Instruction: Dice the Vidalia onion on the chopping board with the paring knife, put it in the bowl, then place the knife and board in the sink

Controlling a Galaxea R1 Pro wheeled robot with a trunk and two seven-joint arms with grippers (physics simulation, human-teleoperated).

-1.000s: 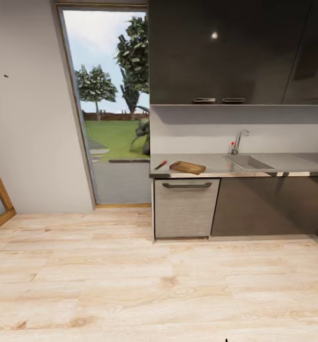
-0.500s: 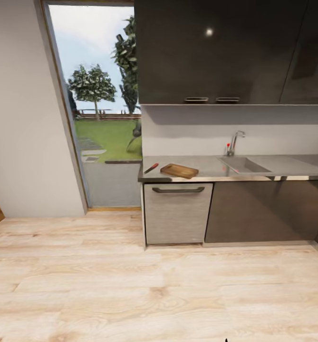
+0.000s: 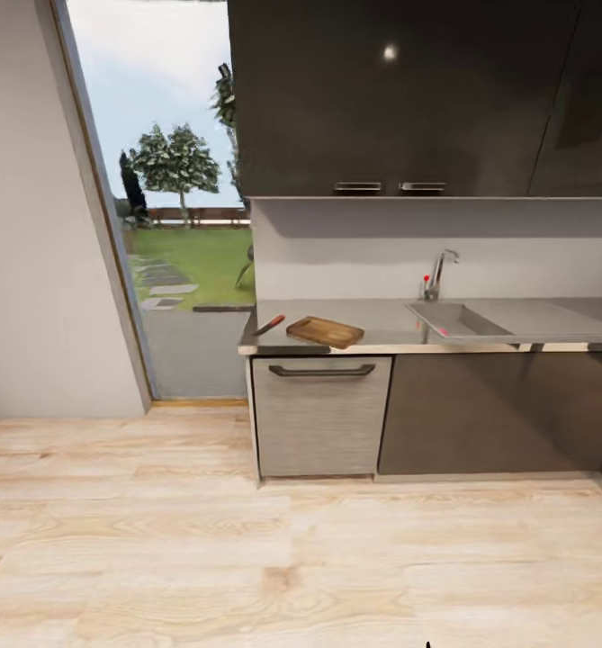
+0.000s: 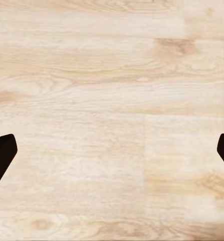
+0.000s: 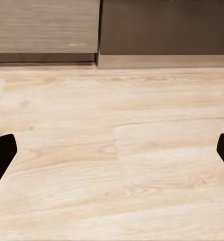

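Ahead in the head view, the light-grey countertop [image 3: 381,319] runs over dark cabinets. On its left end lies the brown chopping board [image 3: 325,331], with the red-handled paring knife [image 3: 268,325] just left of it. The steel sink [image 3: 458,318] sits further right, with a chrome faucet [image 3: 438,270] and a small red knob behind it. The Vidalia onion and the bowl are out of view. My left gripper [image 4: 112,160] is open over bare wooden floor, its dark fingertips [image 4: 1,155] far apart. My right gripper [image 5: 112,160] is also open, empty, above the floor near the cabinet base.
A light dishwasher front [image 3: 318,416] with a dark handle stands under the board. A tall glass door [image 3: 161,207] to the garden is left of the counter. Dark wall cabinets [image 3: 408,90] hang above. Wooden floor [image 3: 292,558] lies between me and the counter.
The whole head view has shifted: counter and doorway slid left and slightly lower, so the camera has moved rightwards and closer. Board and knife keep their places on the counter.
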